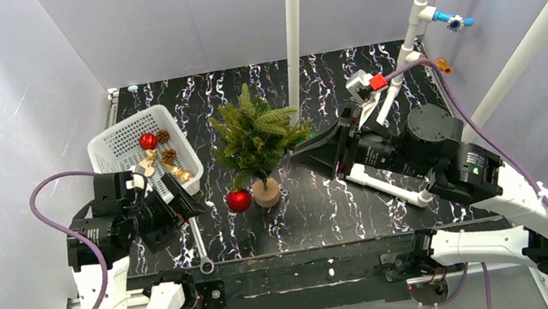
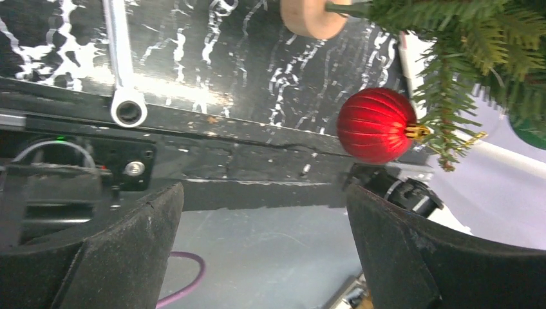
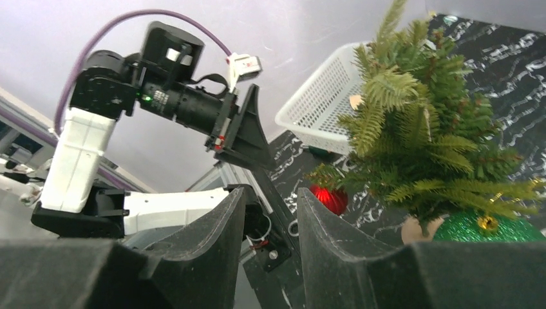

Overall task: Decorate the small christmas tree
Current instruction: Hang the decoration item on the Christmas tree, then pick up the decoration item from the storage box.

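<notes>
At centre of table (image 1: 344, 209): small christmas tree (image 1: 256, 137), upright. Left gripper (image 2: 264, 219) gaping wide, empty; right gripper (image 3: 270, 199) half-open, holding nothing. Risk of knocking red bauble (image 2: 376, 125) off low branch tip, or tipping tree, by brushing foliage.

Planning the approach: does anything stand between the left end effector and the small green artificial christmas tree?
Only a red ribbed ball, hanging from a low branch of the small green christmas tree, lies before the open left end effector.
</notes>
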### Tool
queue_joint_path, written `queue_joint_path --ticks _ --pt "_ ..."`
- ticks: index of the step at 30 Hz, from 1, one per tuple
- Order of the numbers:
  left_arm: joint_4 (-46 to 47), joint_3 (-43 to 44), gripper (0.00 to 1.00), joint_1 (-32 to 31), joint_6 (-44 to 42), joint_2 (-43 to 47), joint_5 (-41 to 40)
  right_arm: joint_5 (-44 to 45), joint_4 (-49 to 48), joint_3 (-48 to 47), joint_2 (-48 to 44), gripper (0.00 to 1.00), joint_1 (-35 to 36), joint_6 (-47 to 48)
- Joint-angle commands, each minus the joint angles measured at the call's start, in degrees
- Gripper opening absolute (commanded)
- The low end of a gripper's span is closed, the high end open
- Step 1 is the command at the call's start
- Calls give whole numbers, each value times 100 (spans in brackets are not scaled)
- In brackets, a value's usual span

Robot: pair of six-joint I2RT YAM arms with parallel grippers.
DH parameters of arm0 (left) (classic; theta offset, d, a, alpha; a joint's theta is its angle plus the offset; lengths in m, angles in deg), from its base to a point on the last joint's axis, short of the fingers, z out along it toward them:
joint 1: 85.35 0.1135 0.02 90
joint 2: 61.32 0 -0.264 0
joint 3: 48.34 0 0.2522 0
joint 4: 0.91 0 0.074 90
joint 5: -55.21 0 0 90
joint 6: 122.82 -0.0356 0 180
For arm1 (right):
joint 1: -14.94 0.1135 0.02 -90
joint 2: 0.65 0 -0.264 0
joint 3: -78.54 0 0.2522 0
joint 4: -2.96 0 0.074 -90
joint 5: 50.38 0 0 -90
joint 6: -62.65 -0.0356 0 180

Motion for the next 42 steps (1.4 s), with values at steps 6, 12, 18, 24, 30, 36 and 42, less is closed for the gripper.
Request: queue_joint_path --ticks 6,12,18,24,30,36,42 --pt "-871 936 98 -137 -908 -782 -1405 1045 1964 -1328 263 46 -16 216" --pt "-583 1371 98 215 -1431 -1715 -2511 1476 2060 -900 -141 47 -17 -50" --pt "159 1454 98 1326 -1451 -2667 -1509 1605 2248 -832 -327 47 -15 -148" --pt "864 1460 89 1730 -969 -3818 -641 1600 2214 -560 -565 47 -17 -157" --pt "1599 1613 70 1744 -660 -4738 -649 1880 2535 -270 -885 47 -17 -421" --pt "1873 2005 67 1761 -517 -5581 -883 2135 2902 -70 -1182 46 -13 -754" --pt "2217 2084 75 1755 -484 -6076 -1385 2351 2903 9 -1318 46 -17 -887"
